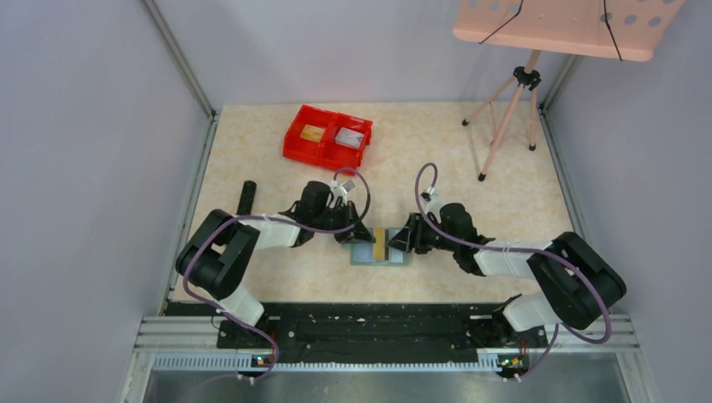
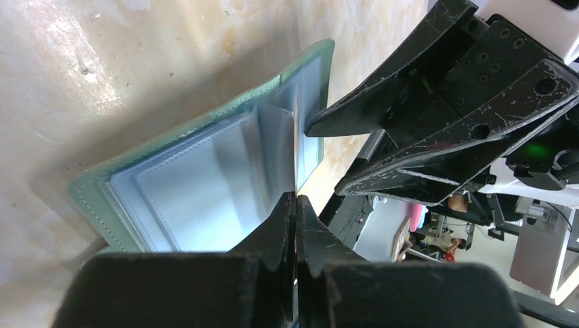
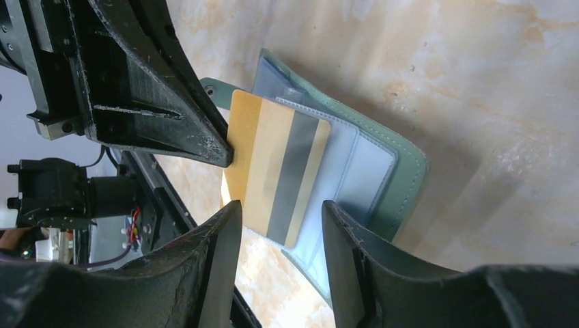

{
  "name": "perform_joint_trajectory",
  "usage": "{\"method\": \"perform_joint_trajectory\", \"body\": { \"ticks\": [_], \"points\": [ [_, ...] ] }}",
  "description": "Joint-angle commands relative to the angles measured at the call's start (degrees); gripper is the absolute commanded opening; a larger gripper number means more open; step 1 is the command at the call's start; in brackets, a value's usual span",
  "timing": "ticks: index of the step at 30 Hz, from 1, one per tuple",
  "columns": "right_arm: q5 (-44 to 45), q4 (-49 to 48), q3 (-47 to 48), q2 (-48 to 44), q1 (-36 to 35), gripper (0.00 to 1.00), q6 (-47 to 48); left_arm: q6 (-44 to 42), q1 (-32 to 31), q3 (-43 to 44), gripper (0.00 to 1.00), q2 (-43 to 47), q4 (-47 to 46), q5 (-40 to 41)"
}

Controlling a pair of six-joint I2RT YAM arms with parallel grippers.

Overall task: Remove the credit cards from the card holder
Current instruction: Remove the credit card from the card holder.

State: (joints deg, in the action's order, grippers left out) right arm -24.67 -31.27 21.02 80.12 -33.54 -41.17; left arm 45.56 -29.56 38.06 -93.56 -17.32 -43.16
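Between the two arms, the left gripper [image 2: 295, 203] has its matte black fingers pressed together on the thin edge of the gold card [image 3: 273, 160]. The card stands tilted off the card holder [image 3: 404, 171], dark stripe facing the right wrist camera. Beside it the right gripper [image 3: 281, 205] is part open, both scuffed fingers on the striped side. The sage-green, stitched holder lies open and flat on the marbled table [image 1: 470, 210], long axis running arm to arm, pale glossy pockets upward. Bare tabletop surrounds it, with the red bin [image 1: 327, 134] well apart.
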Motion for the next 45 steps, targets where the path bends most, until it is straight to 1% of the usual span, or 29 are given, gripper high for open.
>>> {"method": "perform_joint_trajectory", "body": {
  "ticks": [1,6,10,14,17,21,24,29,31,35,36,38,40,42,43,45],
  "points": [
    [-0.83,-4.31,0.3,1.33,0.93,0.47,0.14,0.23,0.47,-0.29,0.0,-0.46,-3.46,-1.34],
    [0.44,-2.98,1.06,3.9,1.23,0.38,0.55,-0.25,0.94,-0.3,0.0,-1.03,-1.48,-0.34],
    [1.92,-1.7,1.73,6.7,1.61,0.33,0.36,-2.74,0.92,1.48,0.0,-1.36,5.56,3.76],
    [3.91,2.5,3.08,10.17,2.1,0.29,0.05,-4.05,0.96,2.27,0.0,-0.08,9.01,6.02],
    [4.38,2.89,3.02,11.31,2.49,0.27,-0.43,-5.41,0.93,3.43,0.0,1.2,12.52,8.0],
    [5.63,4.27,2.94,10.53,2.58,0.26,-0.12,-7.37,0.91,5.17,0.0,3.48,19.05,11.87],
    [6.09,5.93,3.2,8.88,2.6,0.26,0.86,-7.78,0.92,5.84,0.0,5.91,22.11,14.92],
    [3.94,4.13,3.53,2.73,2.55,0.27,4.83,-6.28,0.98,8.28,0.0,8.26,28.97,20.09],
    [2.97,3.12,4.07,0.1,2.56,0.28,7.35,-4.59,0.97,8.26,0.0,9.91,29.31,20.59],
    [6.91,2.8,6.7,-4.96,1.66,0.29,15.06,-0.99,0.98,8.42,0.0,13.61,28.8,21.32],
    [8.07,1.41,6.82,-6.16,1.08,0.29,16.22,-0.24,0.96,8.62,0.0,14.45,28.8,21.48],
    [9.89,-5.68,4.98,-8.91,-1.2,0.28,20.83,0.88,0.96,9.7,0.0,16.18,29.48,21.87],
    [13.33,-12.35,1.92,-11.88,-4.61,0.28,29.67,1.61,1.03,11.43,0.0,17.84,30.57,22.48],
    [15.99,-16.76,0.45,-14.6,-8.84,0.29,39.46,1.84,1.07,13.38,0.0,19.11,31.73,23.07],
    [17.11,-17.06,0.28,-15.34,-10.89,0.31,45.16,1.89,1.04,14.29,0.0,19.59,32.22,23.13],
    [18.97,-16.64,0.34,-16.04,-14.35,0.34,53.13,2.07,1.11,15.89,0.0,20.41,32.71,22.87]
  ]
}}
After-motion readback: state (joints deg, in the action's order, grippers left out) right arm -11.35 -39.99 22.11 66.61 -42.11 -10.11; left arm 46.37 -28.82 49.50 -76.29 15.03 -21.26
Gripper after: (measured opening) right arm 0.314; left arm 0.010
